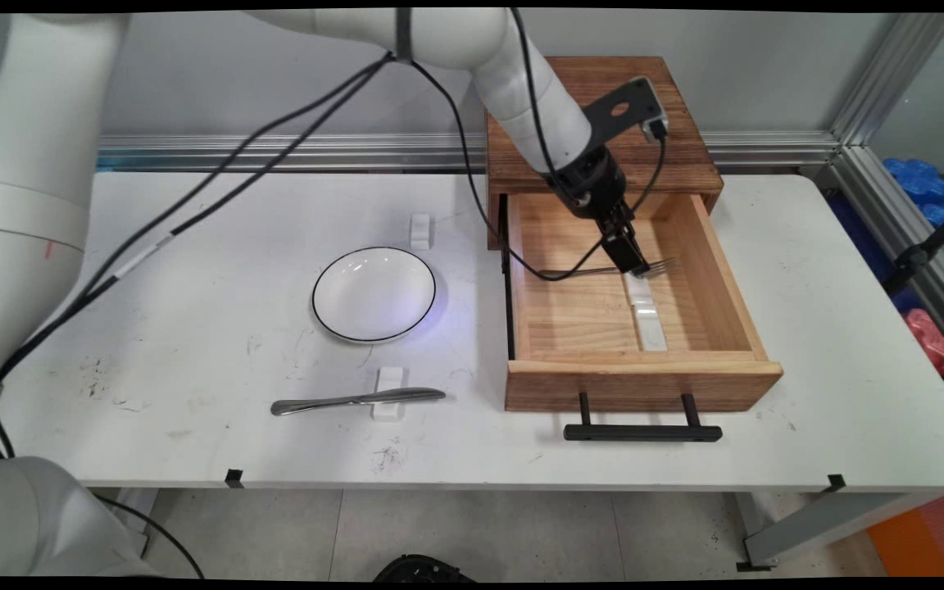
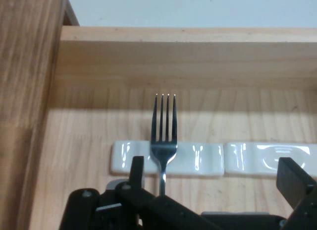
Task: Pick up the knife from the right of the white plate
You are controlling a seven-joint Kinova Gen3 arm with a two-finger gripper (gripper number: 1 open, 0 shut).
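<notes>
A wooden drawer [image 1: 718,270] stands pulled out of a small wooden cabinet [image 1: 685,156] at the table's back right. Inside it a metal fork [image 1: 595,270] lies across the far end of a row of white ceramic rests [image 1: 648,315]. My gripper [image 1: 636,264] reaches down into the drawer right over the fork. In the hand view the fork [image 2: 164,136] rests with its neck on one white rest [image 2: 198,158], tines pointing away. The gripper [image 2: 213,173] is open; the fork's handle runs close beside one of the fingers [image 2: 136,168], and the other finger stands well apart.
A white bowl [image 1: 374,293] with a dark rim sits mid-table. In front of it a table knife [image 1: 357,401] lies on a small white rest [image 1: 388,410]. Another white rest [image 1: 420,230] stands behind the bowl. The drawer's black handle [image 1: 642,432] juts toward the table's front edge.
</notes>
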